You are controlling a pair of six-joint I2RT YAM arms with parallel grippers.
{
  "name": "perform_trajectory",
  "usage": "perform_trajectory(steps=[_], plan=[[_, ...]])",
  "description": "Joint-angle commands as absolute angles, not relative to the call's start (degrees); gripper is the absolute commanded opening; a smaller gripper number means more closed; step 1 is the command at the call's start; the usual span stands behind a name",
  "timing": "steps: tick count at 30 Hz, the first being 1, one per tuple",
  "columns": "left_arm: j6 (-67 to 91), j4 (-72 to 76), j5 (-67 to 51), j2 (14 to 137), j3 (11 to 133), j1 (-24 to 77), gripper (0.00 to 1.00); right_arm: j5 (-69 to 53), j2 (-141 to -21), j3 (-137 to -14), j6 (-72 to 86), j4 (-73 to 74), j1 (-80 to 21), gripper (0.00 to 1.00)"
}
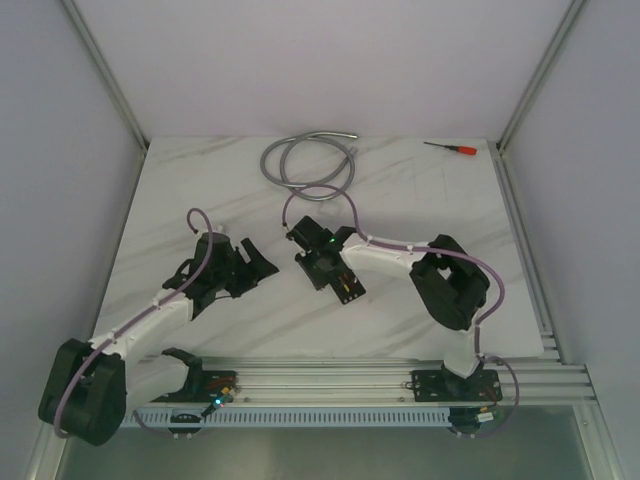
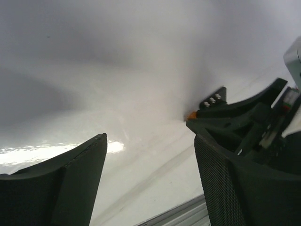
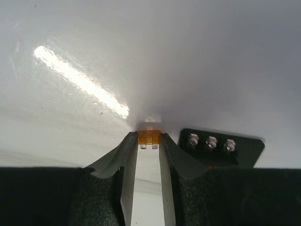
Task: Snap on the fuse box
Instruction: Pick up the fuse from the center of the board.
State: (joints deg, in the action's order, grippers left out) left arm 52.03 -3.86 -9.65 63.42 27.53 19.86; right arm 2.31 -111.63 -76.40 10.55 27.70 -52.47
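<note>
My right gripper [image 3: 149, 141] is shut on a small orange fuse [image 3: 149, 137], its tips down against the white table. The black fuse box [image 3: 221, 147], showing three metal screw terminals, lies just right of these fingertips and partly behind the right finger. In the top view the fuse box [image 1: 347, 288] lies at the table's middle beside the right gripper [image 1: 318, 268]. My left gripper [image 1: 256, 262] is open and empty to the left of it. In the left wrist view, the left gripper [image 2: 148, 141] hangs over bare table, with the fuse box [image 2: 212, 100] and orange fuse [image 2: 191, 114] to its right.
A coiled metal hose [image 1: 308, 160] lies at the back centre. A red-handled screwdriver [image 1: 450, 148] lies at the back right. An aluminium rail [image 1: 330, 380] runs along the near edge, with small coloured parts [image 1: 226, 384] by the left base. Walls enclose the table.
</note>
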Motion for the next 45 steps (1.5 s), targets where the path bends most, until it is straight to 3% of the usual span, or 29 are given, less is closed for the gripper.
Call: perform_trajectory(steps=[1,8,20,31,45], plan=[[50.77,2.60,-8.56,59.72,26.38,22.97,0.82,0.71,-104.41,-72.59,17.28,22.43,-50.42,0.20],[47.44,8.15,1.08,55.86,27.24,33.12,0.73,0.84,-93.03,-66.20,28.68,11.99,-48.53,0.21],[42.30,22.35,14.34,57.60,26.38,47.21,0.48,2.83,-80.39,-58.35,41.60,1.63,-48.43,0.22],[39.86,30.16,17.49,62.04,27.59,49.36,0.36,2.24,-77.53,-54.38,46.28,-1.91,-48.43,0.23],[40.28,36.15,17.86,63.06,26.90,50.09,0.29,0.46,-75.58,-48.49,54.76,-8.91,-48.79,0.23]])
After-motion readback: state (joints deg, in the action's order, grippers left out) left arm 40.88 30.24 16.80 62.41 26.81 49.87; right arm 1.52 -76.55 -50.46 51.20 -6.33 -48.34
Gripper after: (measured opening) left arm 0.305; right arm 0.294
